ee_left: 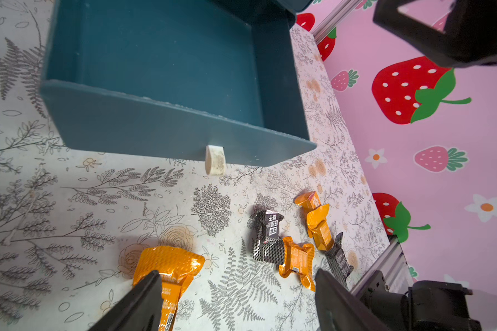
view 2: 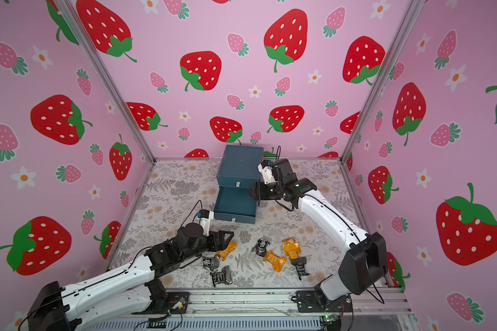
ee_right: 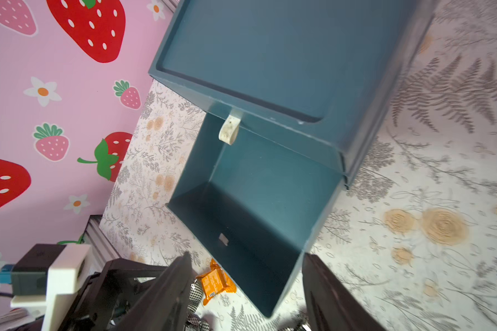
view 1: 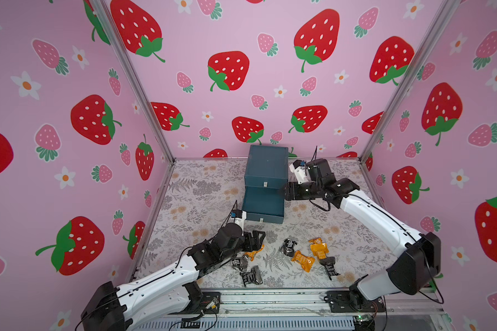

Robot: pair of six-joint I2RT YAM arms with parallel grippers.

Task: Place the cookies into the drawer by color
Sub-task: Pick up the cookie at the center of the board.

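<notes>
At centre of both top views, teal drawer cabinet (view 1: pixel 267 169) (view 2: pixel 240 166) upright, a lower drawer (view 1: pixel 263 205) pulled out toward the bottom edge, long axis up-down the frame, white pull tab (view 1: pixel 261 219) facing that edge. Lower centre, orange and black-patterned cookies (view 1: pixel 302 260) scattered flat on the floral mat (view 1: pixel 201 195). Left gripper (ee_left: pixel 236 275) spread wide, one finger (ee_left: pixel 138 303) overlapping an orange cookie (view 1: pixel 251 254), long axis slanting lower left to upper right. Right gripper (ee_right: pixel 246 256) at the cabinet's right side, fingers apart, clasping nothing.
</notes>
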